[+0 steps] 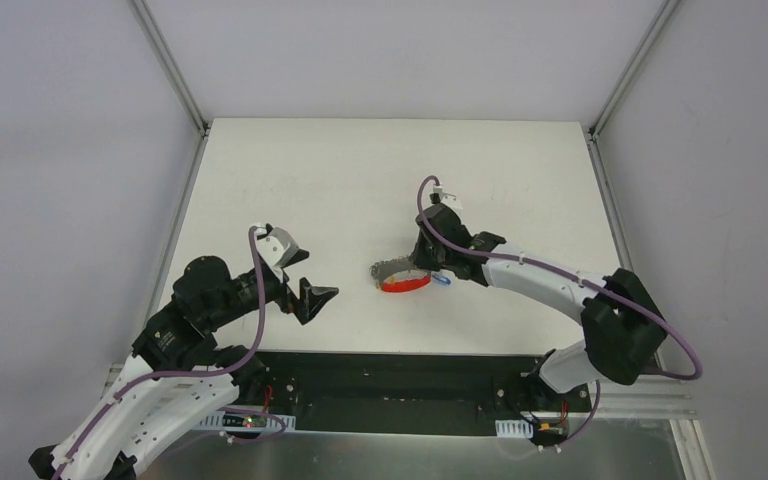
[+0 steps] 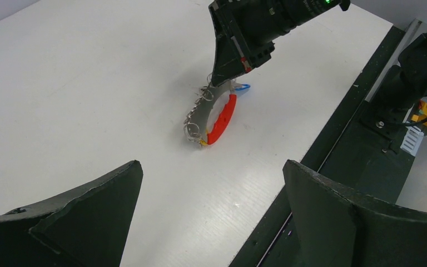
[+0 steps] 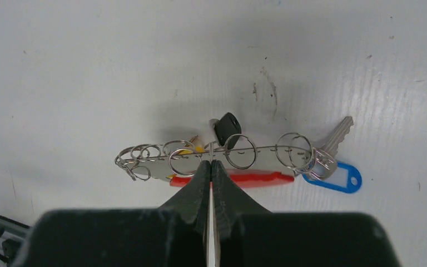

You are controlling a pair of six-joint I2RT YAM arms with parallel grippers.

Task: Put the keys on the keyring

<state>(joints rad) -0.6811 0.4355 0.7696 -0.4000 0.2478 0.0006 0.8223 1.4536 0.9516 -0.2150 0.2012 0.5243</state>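
The keyring (image 3: pixel 244 150) is a curved grey band strung with several silver wire rings, with a red strap (image 3: pixel 256 178) and a small yellowish tag (image 3: pixel 186 150). It hangs just above mid-table (image 1: pixel 400 278) and also shows in the left wrist view (image 2: pixel 217 114). My right gripper (image 3: pixel 210 162) is shut on the band near its middle (image 1: pixel 422 262). A black-headed key (image 3: pixel 226 127) lies just behind the band; I cannot tell whether it is threaded. A silver key (image 3: pixel 336 136) with a blue tag (image 3: pixel 339 177) hangs at the rings on the band's right end. My left gripper (image 1: pixel 322 274) is open and empty, well left of the keyring (image 2: pixel 211 167).
A black strip (image 1: pixel 390 375) and metal rail run along the near table edge under the arm bases. Aluminium frame posts (image 1: pixel 175 75) stand at the back corners. The right arm (image 1: pixel 550 280) stretches across the right half of the white table (image 1: pixel 360 170).
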